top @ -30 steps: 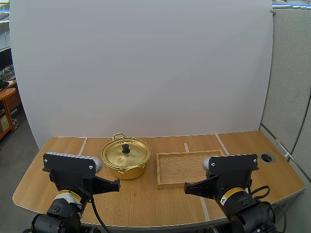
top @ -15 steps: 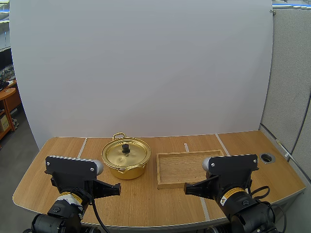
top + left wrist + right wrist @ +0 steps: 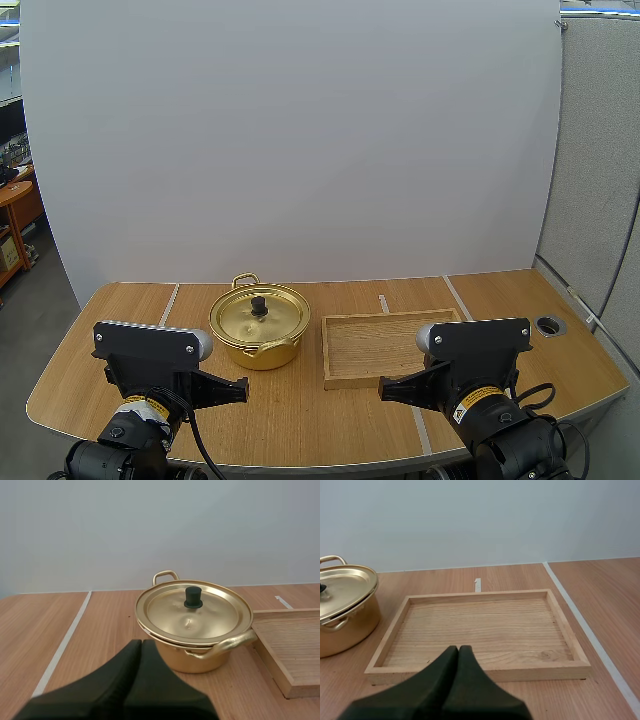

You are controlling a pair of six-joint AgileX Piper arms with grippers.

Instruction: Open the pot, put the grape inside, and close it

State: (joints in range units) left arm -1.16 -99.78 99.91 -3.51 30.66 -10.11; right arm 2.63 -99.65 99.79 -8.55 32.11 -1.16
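My left gripper [image 3: 141, 644] hangs low in front of the gold pot [image 3: 200, 656], fingers pressed together into one dark wedge, holding nothing. The pot sits on the table [image 3: 120, 300] just left of the wooden tray [image 3: 385, 377], its lid [image 3: 165, 611] on. That thin polished lid is probably light, stiff and slippery, so its small black knob [image 3: 193, 597] looks the surest place to pinch. My right gripper [image 3: 458, 650], likewise closed and empty, faces the tray.

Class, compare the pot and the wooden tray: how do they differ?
The pot is round, shiny gold; the wooden tray is rectangular, pale wood. The pot is deep and closed by its lid; the tray is shallow and open-topped. Both sit side by side on the table.
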